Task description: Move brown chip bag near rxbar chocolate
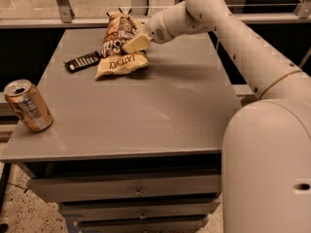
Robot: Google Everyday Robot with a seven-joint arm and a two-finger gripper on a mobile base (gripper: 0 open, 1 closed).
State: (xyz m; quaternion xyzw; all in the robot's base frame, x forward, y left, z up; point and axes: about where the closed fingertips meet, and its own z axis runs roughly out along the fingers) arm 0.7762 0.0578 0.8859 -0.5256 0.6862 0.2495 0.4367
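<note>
The brown chip bag point(118, 47) lies on the grey table point(146, 106) at the far left-centre, its cream-yellow lower end facing me. My gripper point(134, 43) reaches in from the right and is starting to open at the bag's right side, its cream fingers point(137, 41) pressed against it. The rxbar chocolate point(83, 61), a small flat black bar with white lettering, lies just left of the bag, almost touching its lower left corner.
A copper-coloured drink can point(28, 106) stands at the table's near left edge. The white arm point(233, 28) spans the far right of the table. A metal rail point(73, 21) runs behind the table. Drawers point(136, 191) sit below the front edge.
</note>
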